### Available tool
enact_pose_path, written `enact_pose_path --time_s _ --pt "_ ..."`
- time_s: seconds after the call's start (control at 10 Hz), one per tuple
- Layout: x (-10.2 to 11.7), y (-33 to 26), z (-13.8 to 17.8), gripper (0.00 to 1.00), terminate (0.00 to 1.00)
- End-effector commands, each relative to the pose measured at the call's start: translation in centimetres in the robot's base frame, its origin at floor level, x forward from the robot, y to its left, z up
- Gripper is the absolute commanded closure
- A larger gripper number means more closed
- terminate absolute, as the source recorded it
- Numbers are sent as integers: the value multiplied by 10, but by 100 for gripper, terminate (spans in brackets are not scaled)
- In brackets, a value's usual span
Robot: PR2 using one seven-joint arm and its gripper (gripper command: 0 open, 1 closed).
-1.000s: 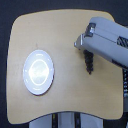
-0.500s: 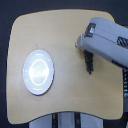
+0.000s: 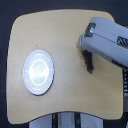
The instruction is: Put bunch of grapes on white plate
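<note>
No text, label, brand, number or sign can be read anywhere.

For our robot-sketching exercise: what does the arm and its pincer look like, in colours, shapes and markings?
The arm is a bulky, boxy shell in light grey, with a darker grey panel and a small dark patch near its front. The picture is too blurred to make out the pincer, cables or lettering.

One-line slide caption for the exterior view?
PR2 hand over the wooden table, dark bunch of grapes hanging beneath it, the white plate bare on the view's left.
</note>
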State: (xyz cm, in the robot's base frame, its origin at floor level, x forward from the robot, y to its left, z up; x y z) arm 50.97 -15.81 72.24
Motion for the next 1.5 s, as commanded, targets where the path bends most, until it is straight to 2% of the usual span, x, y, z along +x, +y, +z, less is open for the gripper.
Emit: enact_pose_path --time_s 0.0,1.0,1.2,1.4 --pt "5 3 13 100 0" --pt "11 -9 32 100 0" --pt "16 -6 52 100 0" --pt "15 1 93 100 0"
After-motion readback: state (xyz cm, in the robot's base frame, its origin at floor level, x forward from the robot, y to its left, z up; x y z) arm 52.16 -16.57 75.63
